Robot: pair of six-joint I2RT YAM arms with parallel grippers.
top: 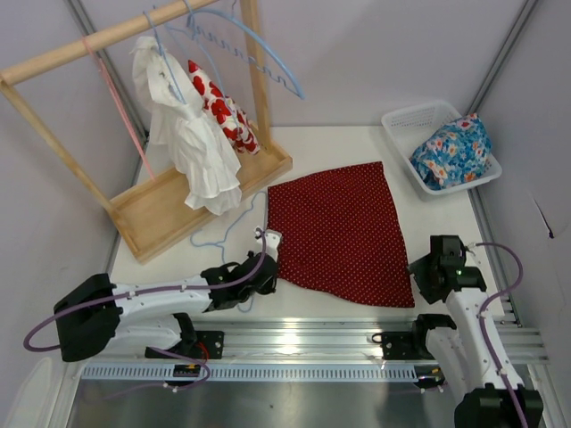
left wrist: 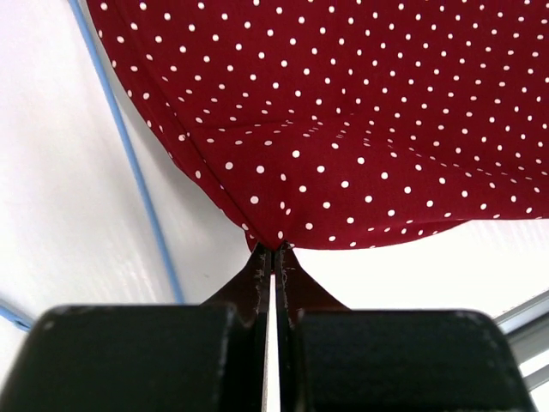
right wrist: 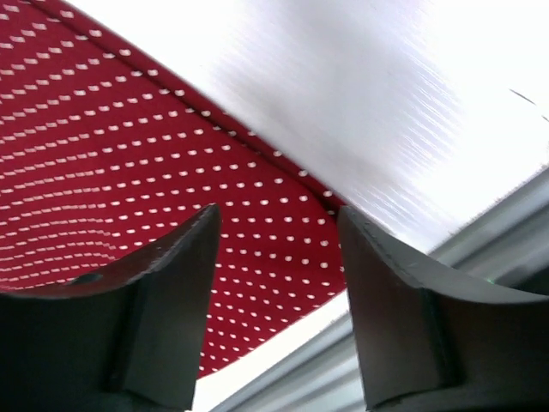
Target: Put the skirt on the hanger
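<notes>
Left wrist view: left gripper (left wrist: 273,251) clamped on skirt (left wrist: 343,129) near-left corner; right gripper (right wrist: 279,225) open over near-right corner; hanger (left wrist: 135,172) on worktop (top: 330,147), not yet threaded.

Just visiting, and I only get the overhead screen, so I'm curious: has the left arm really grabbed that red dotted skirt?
Observer: Yes. Its wrist camera shows the left gripper shut, pinching a fold of the skirt.
Visitor: And the right one?
Observer: The right gripper is open, with the skirt's edge in sight between its fingers.
Visitor: Is the hanger tangled in there?
Observer: Near the left gripper, the hanger has its wire lying on the table beside the skirt, apart from it.
</notes>
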